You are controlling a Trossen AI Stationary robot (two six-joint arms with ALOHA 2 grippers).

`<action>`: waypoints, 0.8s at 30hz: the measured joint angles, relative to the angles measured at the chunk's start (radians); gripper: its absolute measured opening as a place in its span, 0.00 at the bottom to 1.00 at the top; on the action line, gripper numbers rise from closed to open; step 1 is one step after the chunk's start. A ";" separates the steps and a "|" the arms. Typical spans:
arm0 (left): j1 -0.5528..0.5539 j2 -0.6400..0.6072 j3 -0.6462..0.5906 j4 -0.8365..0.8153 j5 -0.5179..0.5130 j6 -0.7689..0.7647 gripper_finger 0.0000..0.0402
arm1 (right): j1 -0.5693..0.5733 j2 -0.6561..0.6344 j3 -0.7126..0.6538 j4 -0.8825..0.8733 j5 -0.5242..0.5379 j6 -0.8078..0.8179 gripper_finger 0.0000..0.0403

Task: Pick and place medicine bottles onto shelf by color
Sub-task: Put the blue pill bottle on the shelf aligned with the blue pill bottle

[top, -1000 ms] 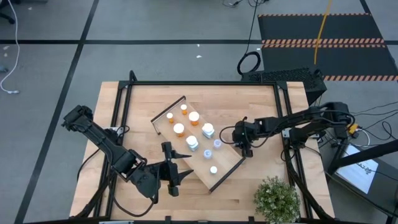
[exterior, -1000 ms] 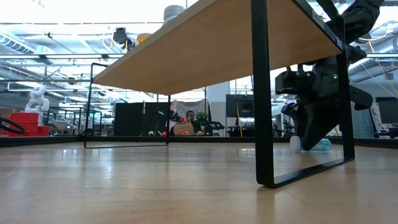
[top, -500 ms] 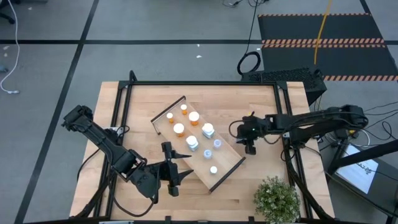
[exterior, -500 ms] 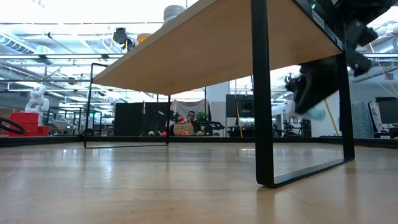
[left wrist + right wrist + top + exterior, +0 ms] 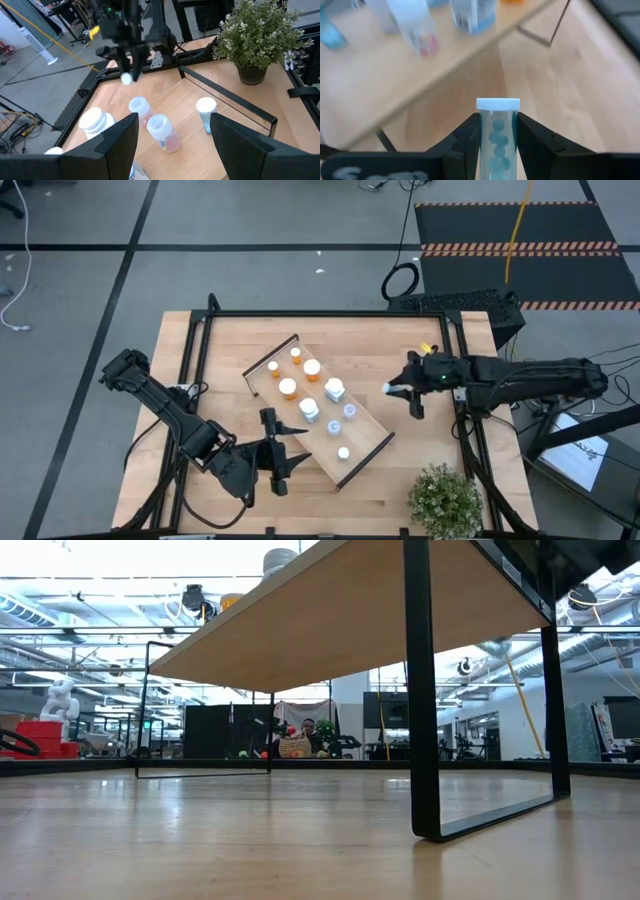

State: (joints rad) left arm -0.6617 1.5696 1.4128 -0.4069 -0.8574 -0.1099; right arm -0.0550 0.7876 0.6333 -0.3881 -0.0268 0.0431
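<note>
The shelf [image 5: 372,442] lies slantwise in the table's middle. Orange medicine bottles [image 5: 288,387] stand toward its far-left end, clear ones [image 5: 333,389] toward its near-right end. Just right of the shelf my right gripper [image 5: 397,390] is in the air, shut on a clear bottle of blue pills [image 5: 497,142]. Near the table's front edge, left of the shelf, my left gripper [image 5: 292,467] waits open and looks across the clear bottles [image 5: 161,131]. The low view shows the shelf's underside [image 5: 330,620]. My right gripper pinches the clear bottle's body [image 5: 497,150] between its two fingers [image 5: 470,142], one on each side. The bottle lies along the fingers, and its white cap [image 5: 498,104] sticks out past their tips. The fingers slant down from the table's right. The bottle hangs clear of table and shelf.
A potted plant [image 5: 445,500] stands at the table's near right corner. A black frame [image 5: 330,314] runs along the table's edges. Bare wood lies between the shelf and the right rail [image 5: 425,450].
My right gripper has risen off the table with the clear bottle, tipping from steeply down toward level. The bottle, which lay on the table by the shelf's end, now hangs clear in the air.
</note>
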 joint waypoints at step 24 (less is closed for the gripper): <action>0.000 0.000 0.000 0.016 0.000 0.010 0.62 | 0.130 -0.049 0.046 0.600 -0.189 -0.042 0.27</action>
State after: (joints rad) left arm -0.6617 1.5696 1.4128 -0.3909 -0.8573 -0.1001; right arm 0.0748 0.7382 0.6788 0.2117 -0.2161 0.0013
